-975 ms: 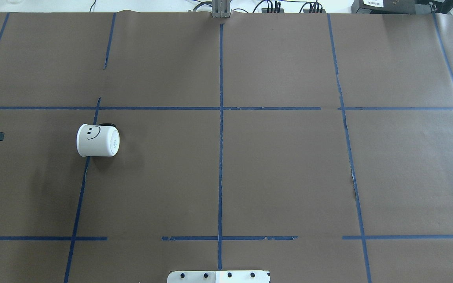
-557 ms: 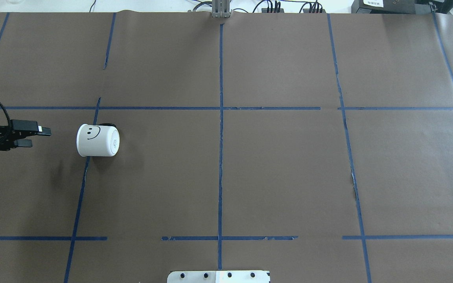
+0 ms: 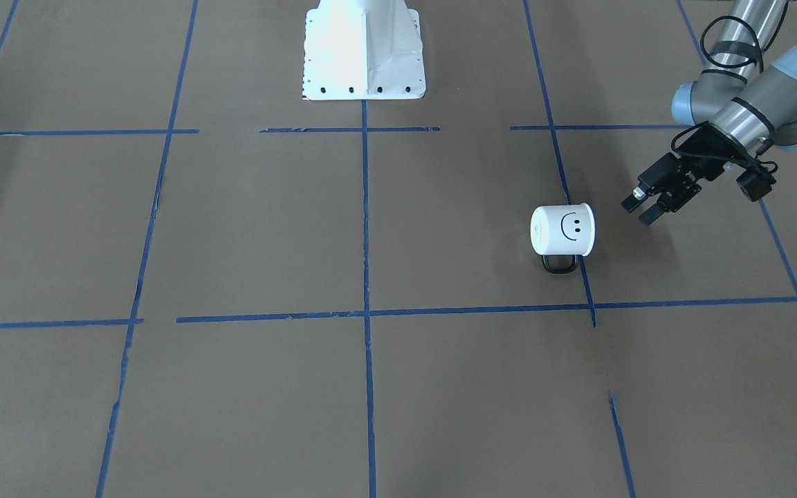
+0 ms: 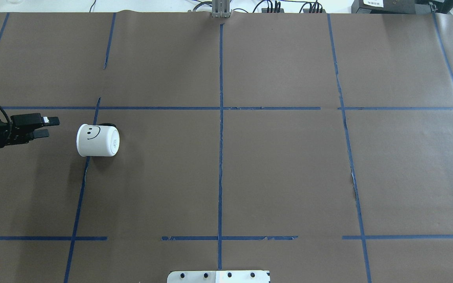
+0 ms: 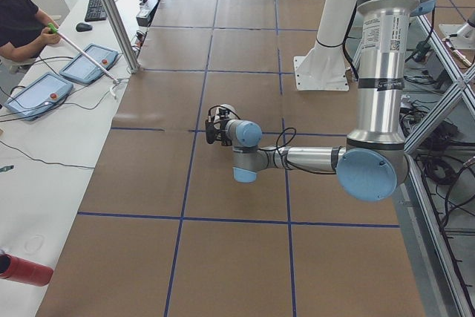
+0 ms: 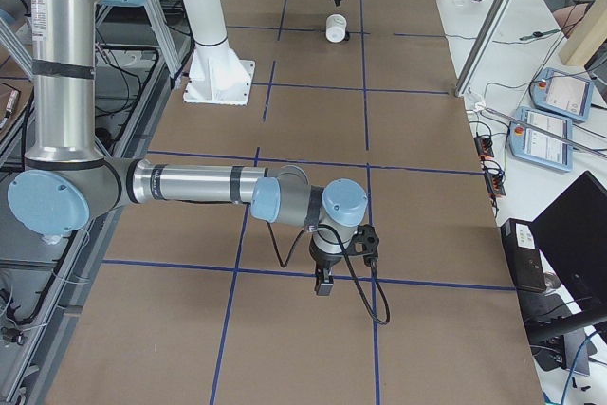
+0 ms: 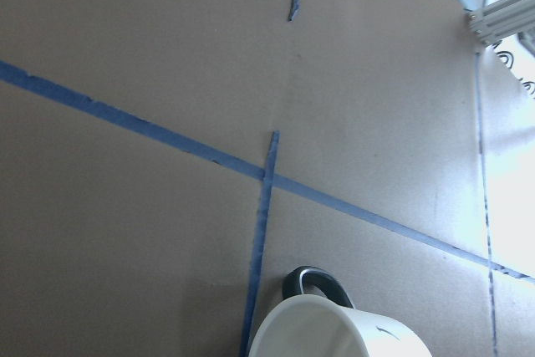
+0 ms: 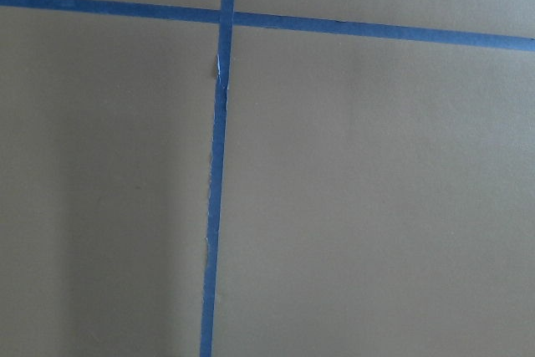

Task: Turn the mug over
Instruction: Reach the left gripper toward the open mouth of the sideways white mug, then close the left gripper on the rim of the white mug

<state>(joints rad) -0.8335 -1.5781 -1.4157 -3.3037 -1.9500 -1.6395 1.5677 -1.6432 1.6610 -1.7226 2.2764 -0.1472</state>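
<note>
The white mug (image 4: 98,140) lies on its side on the brown paper, smiley face up, flat base toward the table's middle and open rim toward my left gripper (image 4: 50,127). Its black handle (image 3: 559,264) rests on the table on the far side from the robot. The left gripper is open and empty, a short way off the rim, and also shows in the front view (image 3: 639,209). The left wrist view shows the mug's rim (image 7: 334,332) and handle at its bottom edge. My right gripper (image 6: 322,282) hangs over bare paper far from the mug; I cannot tell whether it is open or shut.
Blue tape lines (image 4: 220,157) divide the paper into squares. The robot's white base plate (image 3: 364,48) stands at the near middle edge. An aluminium post (image 5: 111,16), operator consoles (image 5: 89,64) and a person (image 5: 18,20) are beyond the table's far side.
My left gripper has come in from the table's left edge toward the mug's rim and shifted slightly toward the far side. The mug has not moved.
</note>
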